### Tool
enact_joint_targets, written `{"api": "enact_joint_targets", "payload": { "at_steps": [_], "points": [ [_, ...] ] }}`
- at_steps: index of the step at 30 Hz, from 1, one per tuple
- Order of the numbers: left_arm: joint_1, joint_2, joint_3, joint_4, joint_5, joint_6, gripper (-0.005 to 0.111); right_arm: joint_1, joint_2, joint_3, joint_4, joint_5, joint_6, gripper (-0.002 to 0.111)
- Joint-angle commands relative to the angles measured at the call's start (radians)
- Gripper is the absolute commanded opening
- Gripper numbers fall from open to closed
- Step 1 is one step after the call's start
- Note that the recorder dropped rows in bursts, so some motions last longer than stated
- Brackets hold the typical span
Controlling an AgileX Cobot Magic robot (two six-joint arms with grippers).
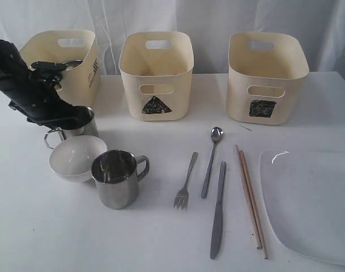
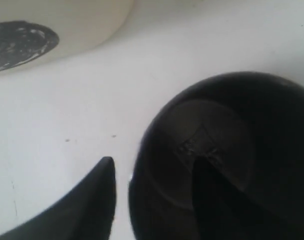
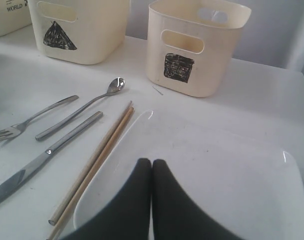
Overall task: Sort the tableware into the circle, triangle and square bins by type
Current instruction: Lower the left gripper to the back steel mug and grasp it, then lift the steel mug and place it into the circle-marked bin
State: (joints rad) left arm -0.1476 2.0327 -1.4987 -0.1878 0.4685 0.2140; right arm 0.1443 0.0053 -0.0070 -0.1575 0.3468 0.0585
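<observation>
My left gripper is open and straddles the wall of a steel mug, one finger inside and one outside with a thin gap. In front of it are a white bowl and a second steel mug. Fork, spoon, knife and chopsticks lie mid-table. My right gripper is shut and empty above the white square plate. Circle bin, triangle bin and square bin line the back.
The circle bin stands just behind my left arm, and a steel rim shows inside it. A white curtain hangs behind the bins. The plate reaches the table's front right edge.
</observation>
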Motion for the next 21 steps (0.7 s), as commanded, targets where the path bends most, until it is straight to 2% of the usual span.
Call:
{"api": "enact_joint_targets", "payload": {
  "at_steps": [1, 3, 7, 13, 15, 16, 17, 18, 21],
  "points": [
    [-0.003, 0.004, 0.005, -0.013, 0.015, 0.000, 0.017, -0.005, -0.005, 0.007, 0.000, -0.003, 0.002, 0.000],
    [-0.003, -0.002, -0.004, -0.008, 0.022, 0.000, 0.000, -0.005, -0.005, 0.007, 0.000, -0.003, 0.002, 0.000],
    [-0.003, -0.071, -0.042, 0.015, 0.122, 0.000, 0.000, -0.005, -0.005, 0.007, 0.000, -0.003, 0.002, 0.000],
    [-0.003, -0.281, -0.051, 0.085, 0.118, 0.033, 0.000, -0.005, -0.005, 0.007, 0.000, -0.003, 0.002, 0.000],
    [-0.003, -0.340, -0.051, 0.130, -0.009, 0.035, 0.000, -0.005, -0.005, 0.007, 0.000, -0.003, 0.002, 0.000],
    [0.003, -0.350, -0.059, 0.198, -0.157, 0.011, 0.000, -0.005, -0.005, 0.007, 0.000, -0.003, 0.002, 0.000],
    [0.007, -0.348, -0.070, 0.214, -0.224, -0.003, 0.000, -0.005, -0.005, 0.007, 0.000, -0.003, 0.002, 0.000],
    [0.019, -0.329, -0.096, 0.231, -0.327, -0.009, 0.000, -0.005, -0.005, 0.007, 0.000, -0.003, 0.002, 0.000],
    [0.062, -0.233, -0.179, 0.231, -0.498, 0.030, 0.000, -0.005, -0.005, 0.007, 0.000, -0.003, 0.002, 0.000]
  ]
}}
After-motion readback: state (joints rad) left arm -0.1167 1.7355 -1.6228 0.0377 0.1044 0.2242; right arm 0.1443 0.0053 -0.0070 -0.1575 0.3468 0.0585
